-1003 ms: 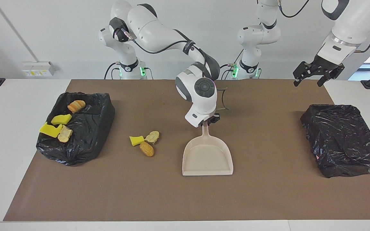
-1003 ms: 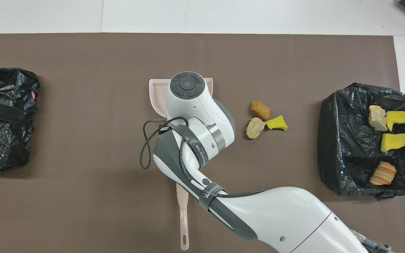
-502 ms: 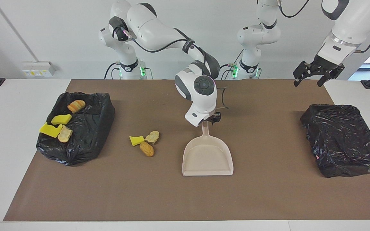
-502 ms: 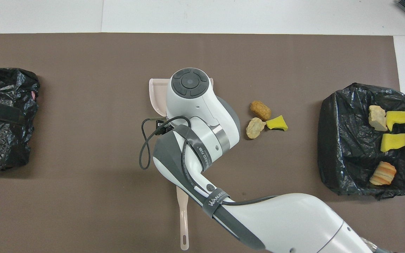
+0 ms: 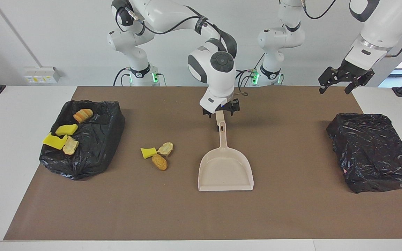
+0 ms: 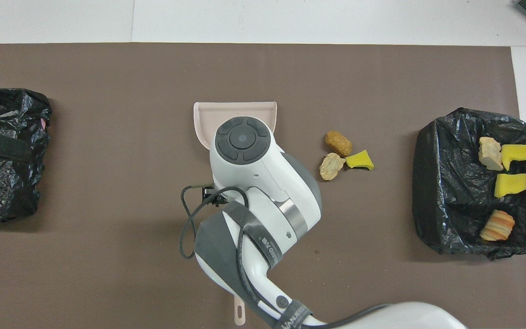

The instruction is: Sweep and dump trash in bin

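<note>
Three loose scraps of trash lie mid-mat, toward the right arm's end from the dustpan, whose handle points toward the robots; the right gripper, fingers wide, hangs over that handle; the left gripper waits open

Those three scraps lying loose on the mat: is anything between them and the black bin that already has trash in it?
Nothing visible. Bare mat separates the three loose scraps from the bin; the dustpan lies toward the left arm's end.
</note>
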